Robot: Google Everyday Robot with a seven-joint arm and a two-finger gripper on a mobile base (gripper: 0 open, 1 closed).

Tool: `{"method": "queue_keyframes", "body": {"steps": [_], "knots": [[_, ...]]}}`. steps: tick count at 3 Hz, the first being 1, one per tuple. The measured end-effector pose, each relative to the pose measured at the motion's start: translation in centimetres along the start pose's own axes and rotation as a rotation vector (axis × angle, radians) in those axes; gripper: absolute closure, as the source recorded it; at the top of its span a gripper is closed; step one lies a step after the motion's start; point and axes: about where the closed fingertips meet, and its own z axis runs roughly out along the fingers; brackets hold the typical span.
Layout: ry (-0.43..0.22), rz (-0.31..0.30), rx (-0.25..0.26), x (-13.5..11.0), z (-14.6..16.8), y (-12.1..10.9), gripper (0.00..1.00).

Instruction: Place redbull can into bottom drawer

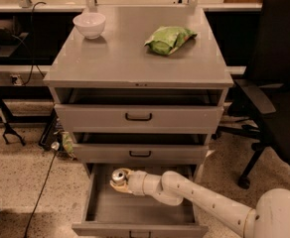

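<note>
The redbull can (118, 176) is a slim silver can seen from above, its pull-tab top showing. It is upright inside the open bottom drawer (140, 213), near the drawer's back left. My gripper (121, 180) reaches in from the lower right on a white arm and is shut on the can. I cannot tell whether the can's base touches the drawer floor. The bottom drawer is pulled out, a wide grey tray with a dark handle on its front edge.
Two shallower grey drawers (139, 116) sit above, slightly open. On the cabinet top are a white bowl (89, 24) and a green bag (169, 38). A black office chair (274, 98) stands at the right. Cables lie on the floor at the left.
</note>
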Motion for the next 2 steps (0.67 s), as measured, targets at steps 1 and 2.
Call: {"method": "queue_keyframes", "body": {"steps": [1,2], "knots": [[0.004,-0.001,0.001,0.2,0.0,-0.1,1.00],[0.001,-0.028,-0.006,1.4,1.1,-0.4,1.00]]}}
